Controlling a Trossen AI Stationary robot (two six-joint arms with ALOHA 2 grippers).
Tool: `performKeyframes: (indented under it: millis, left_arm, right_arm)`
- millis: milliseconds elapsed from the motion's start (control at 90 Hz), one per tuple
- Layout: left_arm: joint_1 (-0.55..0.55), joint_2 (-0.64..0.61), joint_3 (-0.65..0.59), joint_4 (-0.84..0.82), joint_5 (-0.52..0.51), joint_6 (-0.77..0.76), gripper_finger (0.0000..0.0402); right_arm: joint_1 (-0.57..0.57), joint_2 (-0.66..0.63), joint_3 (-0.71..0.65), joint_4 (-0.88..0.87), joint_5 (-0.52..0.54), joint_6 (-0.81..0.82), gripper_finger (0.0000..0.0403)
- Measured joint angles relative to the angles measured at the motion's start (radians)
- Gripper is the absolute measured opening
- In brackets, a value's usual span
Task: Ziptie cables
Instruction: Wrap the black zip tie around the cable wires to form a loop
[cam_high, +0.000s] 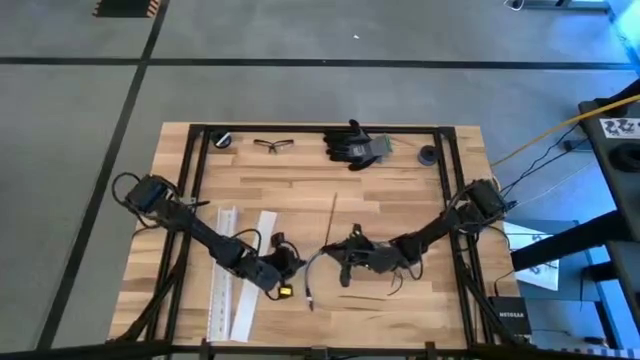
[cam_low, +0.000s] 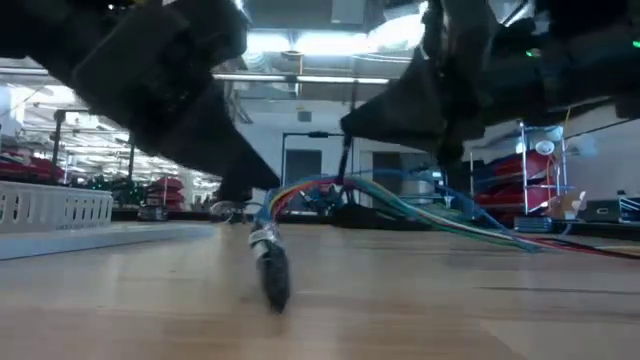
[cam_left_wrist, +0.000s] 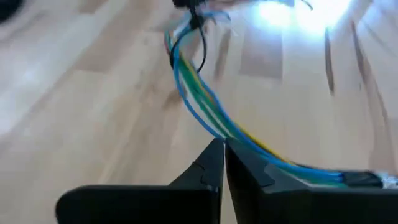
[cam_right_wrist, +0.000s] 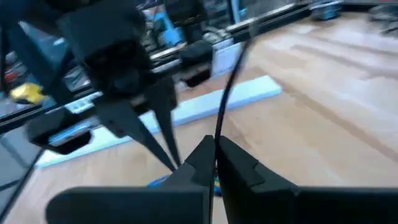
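cables (cam_left_wrist: 205, 112): loose bundle of thin blue, green, yellow and dark wires, lying on the pale wooden table (cam_high: 330, 330) between the two grippers, raised a little off the boards at the tie, one end trailing down to a dark tip beside the left gripper.

left gripper (cam_left_wrist: 224, 163): fingers pressed together, just short of the bundle, which runs away ahead of the fingertips toward the right arm.

right gripper (cam_right_wrist: 216, 155): fingers closed on a thin dark strand, apparently a zip tie (cam_right_wrist: 231, 81), that rises straight up from the tips; the left gripper sits just ahead of it. whether it also grips the wires cannot be told.

step in hand, as judged: the tie is already round the bundle, its tail held by the right gripper; a dark loop is visible round the wires. next move calls for pulling the tail to tighten the loop round the bundle, with both grippers kept close.

room: white plastic channel strips (cam_high: 243, 270) lie just outside the left gripper, on its far side from the bundle; black frame rails (cam_high: 460, 190) stand well apart; near table edge is close behind both grippers; open boards lie beyond them.
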Motion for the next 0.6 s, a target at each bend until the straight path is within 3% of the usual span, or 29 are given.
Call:
performKeyframes:
  millis: [222,378,600]
  left_arm:
    - [0.055,0.000,0.000,0.061,0.007,0.016,0.0013]
    - [0.115,0.001,0.000,0.071,0.123,0.008,0.0069]
    - [0.159,0.001,0.000,0.208,0.137,0.006,0.0147]
  right_arm:
    - [-0.002,0.000,-0.004,-0.022,-0.006,-0.045,0.0000]
    - [-0.002,0.000,-0.004,-0.032,-0.023,-0.058,0.0000]
    - [-0.002,0.000,-0.004,-0.043,-0.030,-0.078,0.0000]
